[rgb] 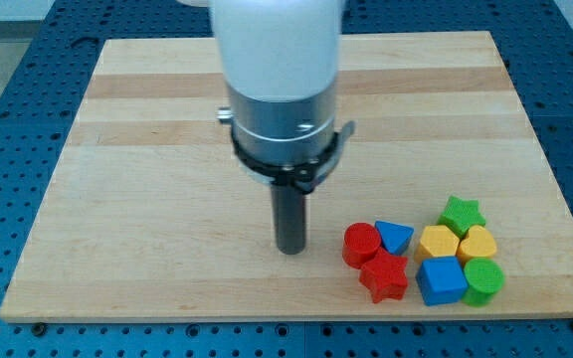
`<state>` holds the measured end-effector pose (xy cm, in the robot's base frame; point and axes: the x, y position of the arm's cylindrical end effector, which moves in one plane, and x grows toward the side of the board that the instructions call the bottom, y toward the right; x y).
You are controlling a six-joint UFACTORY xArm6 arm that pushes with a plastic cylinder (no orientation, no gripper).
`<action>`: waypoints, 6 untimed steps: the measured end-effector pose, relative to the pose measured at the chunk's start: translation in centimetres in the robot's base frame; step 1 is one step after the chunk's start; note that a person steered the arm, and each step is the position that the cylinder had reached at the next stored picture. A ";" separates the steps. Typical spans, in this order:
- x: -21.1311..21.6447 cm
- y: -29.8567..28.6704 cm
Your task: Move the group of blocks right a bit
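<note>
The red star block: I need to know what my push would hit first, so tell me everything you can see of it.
The red star is a chunky, matte, solid-red block lying flat on the wooden board, at the group's lower left. The red cylinder presses against its upper left; the blue triangle sits just above it, and the blue cube is close on the view's right. My tip stands to its upper left, apart from it.

Smooth pale wooden board (147,119)
</note>
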<state>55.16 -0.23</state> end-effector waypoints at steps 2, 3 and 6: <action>0.0 6.2; 0.0 7.2; 0.4 7.1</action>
